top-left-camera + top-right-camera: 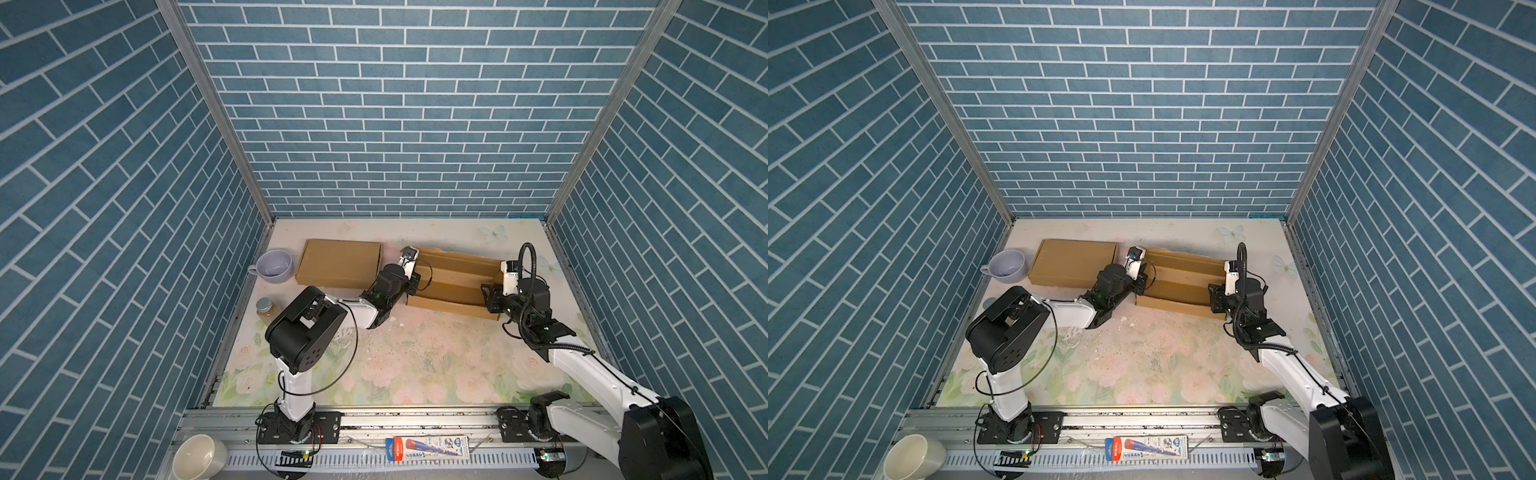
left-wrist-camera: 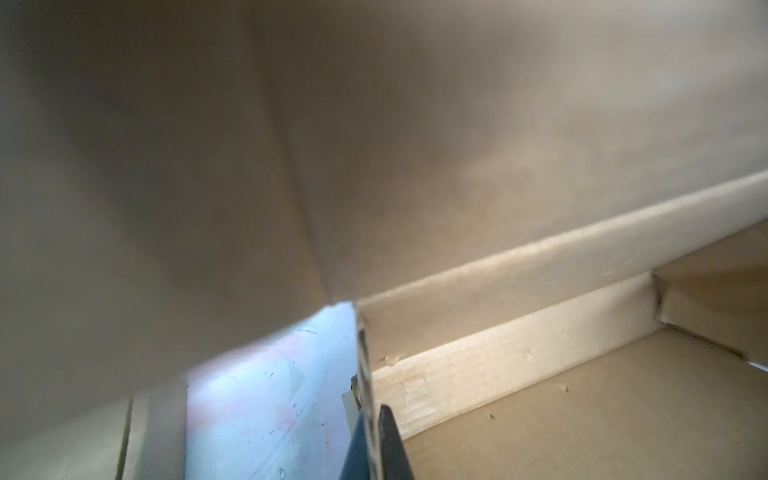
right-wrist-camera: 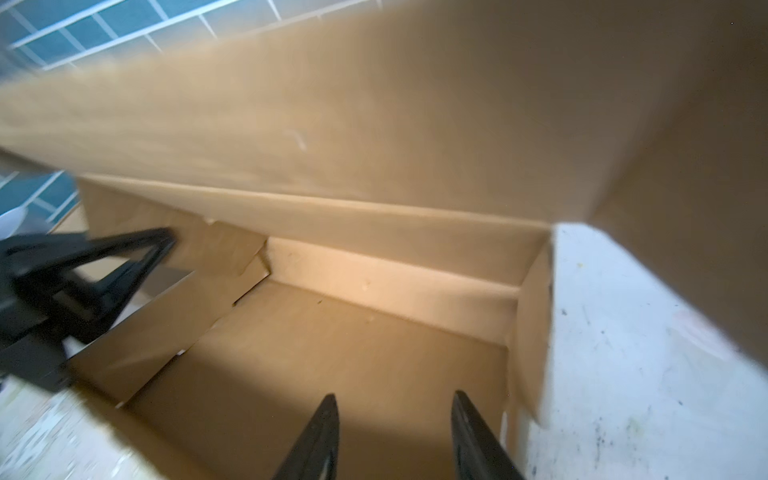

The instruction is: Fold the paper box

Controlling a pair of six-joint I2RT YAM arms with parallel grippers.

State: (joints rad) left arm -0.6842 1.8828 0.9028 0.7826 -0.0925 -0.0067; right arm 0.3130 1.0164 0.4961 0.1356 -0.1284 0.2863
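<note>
- Shows a brown corrugated cardboard box [image 1: 457, 286], half erected with its tray open upward. Rests on the floral-printed table [image 1: 415, 365], just beside the closed flat brown cardboard carton [image 1: 338, 264], on the carton's side away from the lavender cup [image 1: 272, 266].
- Left gripper [image 2: 371, 415]: fingers pressed together on the short end wall nearest the carton, pinching the fluted edge across its thickness.
- Right gripper [image 3: 394, 399]: fingers spread with nothing between them, poised over the tray floor at the end farthest from the carton.
- Handling, as a judgement:
  - light and empty, so likely to slide on the table when pushed from one end only;
  - stiff across each panel, yet hinging freely at the scored creases;
  - thin walls prone to crushing and tearing, as scuffed paper on the inner wall [image 2: 405, 384] suggests;
  - smooth kraft face probably slippery against hard fingers.
- Best holds, as a judgement: wall top edges close to a corner, pinched across the thickness. Large lid panel [image 3: 374, 104] best taken near its free edge, with the opposite end pinned.
- Hidden or unclear:
  - end wall farthest from the carton masked by the right arm in both top views;
  - lid's free edge and tuck flaps cut off in both wrist views;
  - left wrist view largely filled by out-of-focus cardboard;
  - part of the right wrist view smeared;
  - cannot tell whether the long walls are locked or loose.
</note>
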